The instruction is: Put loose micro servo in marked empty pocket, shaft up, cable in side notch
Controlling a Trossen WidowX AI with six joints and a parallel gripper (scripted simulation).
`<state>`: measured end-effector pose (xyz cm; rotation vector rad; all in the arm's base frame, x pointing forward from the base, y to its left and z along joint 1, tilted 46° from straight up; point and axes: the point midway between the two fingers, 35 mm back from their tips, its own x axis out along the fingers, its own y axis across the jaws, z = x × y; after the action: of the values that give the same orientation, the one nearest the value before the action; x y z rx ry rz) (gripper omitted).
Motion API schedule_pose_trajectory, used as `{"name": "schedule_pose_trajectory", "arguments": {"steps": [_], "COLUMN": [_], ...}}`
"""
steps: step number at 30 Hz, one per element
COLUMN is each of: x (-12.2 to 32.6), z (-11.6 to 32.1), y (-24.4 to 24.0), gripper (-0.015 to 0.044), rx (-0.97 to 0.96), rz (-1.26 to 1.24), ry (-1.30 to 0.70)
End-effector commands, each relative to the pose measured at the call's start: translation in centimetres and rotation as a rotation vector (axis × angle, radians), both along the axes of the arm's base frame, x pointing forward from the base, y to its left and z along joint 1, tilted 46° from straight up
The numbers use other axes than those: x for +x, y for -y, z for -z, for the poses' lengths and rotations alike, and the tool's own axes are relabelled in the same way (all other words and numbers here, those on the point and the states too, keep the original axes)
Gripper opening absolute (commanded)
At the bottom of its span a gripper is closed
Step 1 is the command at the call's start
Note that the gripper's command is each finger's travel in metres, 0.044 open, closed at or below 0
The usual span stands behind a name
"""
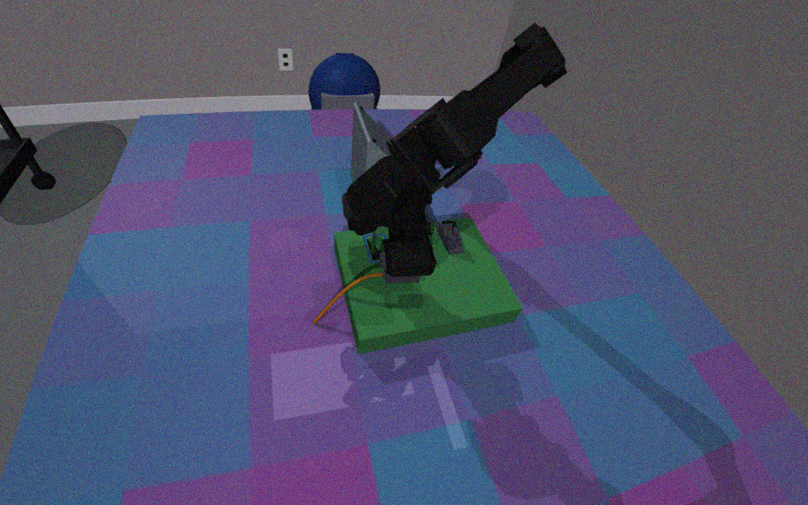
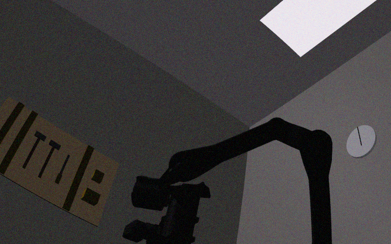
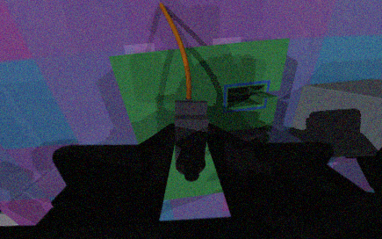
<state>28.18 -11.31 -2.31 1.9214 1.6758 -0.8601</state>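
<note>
The micro servo (image 1: pixel 401 279) (image 3: pixel 191 113) is a small grey block held over the green deck (image 1: pixel 438 307) (image 3: pixel 141 83). My gripper (image 1: pixel 409 266) (image 3: pixel 190 127) is shut on it. The orange cable (image 1: pixel 342 290) (image 3: pixel 183 57) sticks out from the servo past the deck's edge. The marked pocket (image 1: pixel 367 249) (image 3: pixel 225 99), with a blue outline, is beside the servo, to its right in the wrist view. The servo is outside that outline. Its lower parts and ears are hard to make out, and the exact height over the deck is unclear.
Another grey servo (image 1: pixel 451 237) stands on the deck beyond the gripper. A grey upright panel (image 1: pixel 364 153) (image 3: pixel 352 103) stands behind the deck, near the pocket side. The exterior view shows the dark arm (image 2: pixel 221 151), the walls and a tool board (image 2: pixel 78 160).
</note>
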Motion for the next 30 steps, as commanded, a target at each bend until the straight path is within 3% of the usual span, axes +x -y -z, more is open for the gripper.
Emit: {"name": "schedule_pose_trajectory", "arguments": {"steps": [1,30], "x": [0.08,0.08], "z": [-0.02,-0.01], "y": [0.13,0.13], "gripper": [0.0000,0.0000], "rx": [0.005,0.075], "rz": [0.100,0.809], "ry": [-0.097,-0.805]}}
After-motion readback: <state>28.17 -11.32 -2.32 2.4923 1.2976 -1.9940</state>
